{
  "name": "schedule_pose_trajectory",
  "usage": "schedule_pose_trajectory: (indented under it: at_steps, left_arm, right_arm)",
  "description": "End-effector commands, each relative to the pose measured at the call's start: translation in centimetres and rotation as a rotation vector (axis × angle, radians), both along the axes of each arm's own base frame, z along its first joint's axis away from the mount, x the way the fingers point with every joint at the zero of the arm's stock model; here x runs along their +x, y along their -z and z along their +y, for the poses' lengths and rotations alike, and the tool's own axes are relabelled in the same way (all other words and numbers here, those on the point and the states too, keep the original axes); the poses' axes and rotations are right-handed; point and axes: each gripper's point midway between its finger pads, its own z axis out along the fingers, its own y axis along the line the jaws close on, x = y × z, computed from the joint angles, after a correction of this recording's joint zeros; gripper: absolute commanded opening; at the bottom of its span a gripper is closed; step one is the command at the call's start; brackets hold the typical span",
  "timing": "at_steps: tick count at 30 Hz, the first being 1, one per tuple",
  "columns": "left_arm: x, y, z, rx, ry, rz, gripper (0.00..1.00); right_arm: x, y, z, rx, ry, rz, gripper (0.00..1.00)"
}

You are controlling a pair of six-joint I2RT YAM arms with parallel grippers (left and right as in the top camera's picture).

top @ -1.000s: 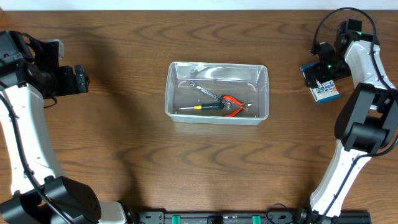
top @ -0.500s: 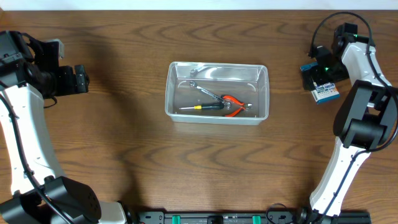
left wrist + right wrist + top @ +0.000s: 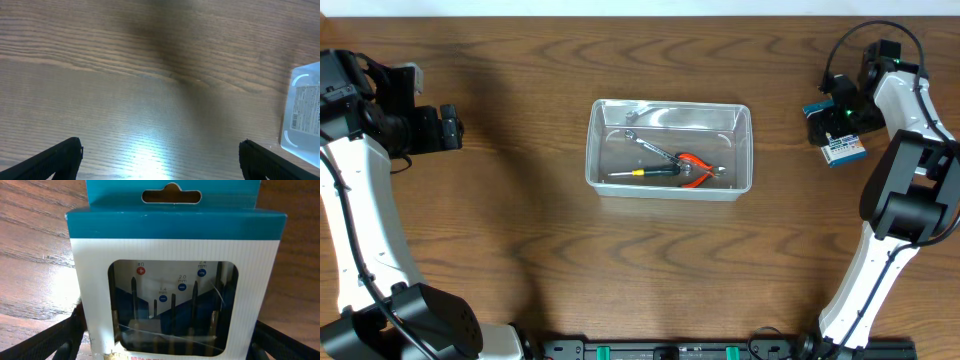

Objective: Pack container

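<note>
Your left gripper (image 3: 453,128) is hanging well apart from the container (image 3: 668,104), its fingers (image 3: 60,157) spread wide and holding nothing. The container is sitting at the middle of the table (image 3: 520,260), and orange-handled pliers (image 3: 695,168), a screwdriver (image 3: 645,172) and a wrench (image 3: 645,143) are lying inside it. Your right gripper (image 3: 167,340) is straddling the blue-and-white box (image 3: 175,240) far to the container's right. One finger is showing at each side, but whether they are pressing it, you cannot tell.

A dark brown wooden table (image 3: 520,250) with wavy grain fills every view; a bright patch of glare (image 3: 145,155) lies on its surface.
</note>
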Motion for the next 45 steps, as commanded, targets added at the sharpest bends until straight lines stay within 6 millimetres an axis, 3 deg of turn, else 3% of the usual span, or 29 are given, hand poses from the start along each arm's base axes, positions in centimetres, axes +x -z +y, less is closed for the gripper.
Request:
schedule_pose_trajectory:
  at_steps: [1, 11, 21, 24, 25, 30, 32, 33, 35, 38, 42, 45]
  left_arm:
    - [0.0, 0.5, -0.2, -0.013, 0.011, 0.012, 0.98]
    - [0.0, 0.5, -0.2, -0.013, 0.011, 0.012, 0.98]
    - [0.1, 0.5, -0.2, -0.013, 0.011, 0.011, 0.98]
    - [0.1, 0.5, -0.2, -0.013, 0.011, 0.011, 0.98]
    - [0.1, 0.5, -0.2, -0.013, 0.011, 0.011, 0.98]
    - [0.1, 0.5, -0.2, -0.013, 0.011, 0.011, 0.98]
    - [0.1, 0.5, -0.2, -0.012, 0.011, 0.01, 0.98]
    - [0.1, 0.5, -0.2, -0.012, 0.011, 0.009, 0.98]
    - [0.1, 0.5, -0.2, -0.011, 0.011, 0.008, 0.98]
    - [0.1, 0.5, -0.2, -0.011, 0.011, 0.007, 0.98]
    - [0.1, 0.5, -0.2, -0.011, 0.011, 0.008, 0.98]
    - [0.1, 0.5, -0.2, -0.011, 0.011, 0.008, 0.98]
  right_arm:
    - [-2.0, 2.4, 0.2, 0.037, 0.033, 0.072, 0.99]
    - [-2.1, 2.4, 0.2, 0.04, 0.071, 0.076, 0.85]
    - [-2.1, 2.4, 0.2, 0.04, 0.071, 0.075, 0.61]
    - [-2.0, 2.4, 0.2, 0.042, 0.09, 0.075, 0.59]
    - [-2.0, 2.4, 0.2, 0.041, 0.09, 0.074, 0.55]
    - [-1.1, 1.4, 0.1, 0.041, 0.166, 0.048, 0.12]
    - [-0.1, -0.3, 0.4, 0.043, 0.2, 0.012, 0.01]
    - [0.6, -1.8, 0.8, 0.053, 0.193, -0.016, 0.01]
    - [2.2, -5.3, 2.1, 0.064, 0.162, -0.086, 0.01]
    - [4.6, -12.5, 4.6, 0.052, 0.093, -0.233, 0.01]
    - [5.7, -22.0, 11.2, 0.036, -0.12, -0.433, 0.01]
    - [4.5, -25.7, 17.6, 0.021, -0.352, -0.513, 0.01]
